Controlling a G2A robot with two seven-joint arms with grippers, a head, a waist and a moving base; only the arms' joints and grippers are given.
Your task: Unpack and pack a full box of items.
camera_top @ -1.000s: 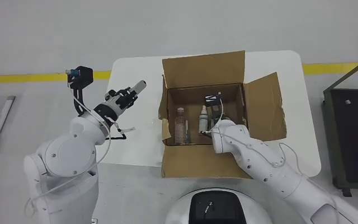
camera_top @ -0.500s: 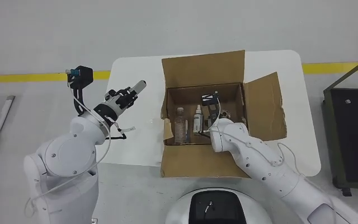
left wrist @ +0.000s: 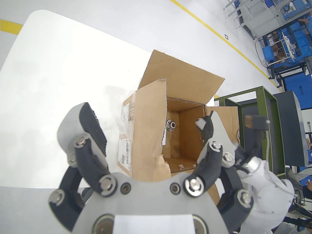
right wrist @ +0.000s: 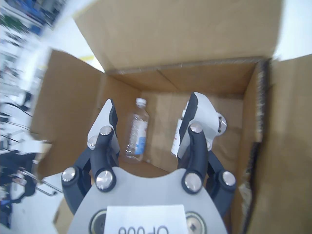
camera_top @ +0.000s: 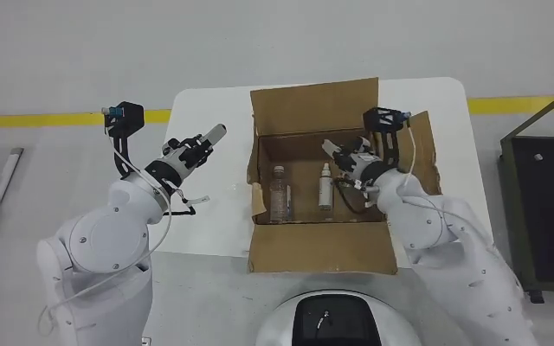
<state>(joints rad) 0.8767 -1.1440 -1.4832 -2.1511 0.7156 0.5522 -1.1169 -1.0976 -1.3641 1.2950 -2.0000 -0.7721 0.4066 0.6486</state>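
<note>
An open cardboard box (camera_top: 316, 112) stands in the middle of the white table (camera_top: 212, 221), all flaps folded out. On its floor lie a clear plastic bottle (camera_top: 279, 195) (right wrist: 137, 132) and a white spray bottle (camera_top: 325, 186) (right wrist: 176, 137), side by side. My right gripper (camera_top: 338, 160) (right wrist: 152, 113) hangs open above the box's right half, empty, pointing nearly level, toward the back left. One of its fingers (right wrist: 192, 113) hides part of the white bottle. My left gripper (camera_top: 210, 136) (left wrist: 148, 122) is open and empty over the bare table, left of the box (left wrist: 151, 127).
A small round metal part (left wrist: 171, 124) (right wrist: 221, 122) lies in the box near the right wall. The box's left wall is torn. A dark cart with a green frame (camera_top: 528, 203) stands past the table's right edge. Bare table lies left of the box.
My right gripper has come up out of the box and swung to its right side. The white spray bottle has shifted slightly to the right. The left arm has kept still.
</note>
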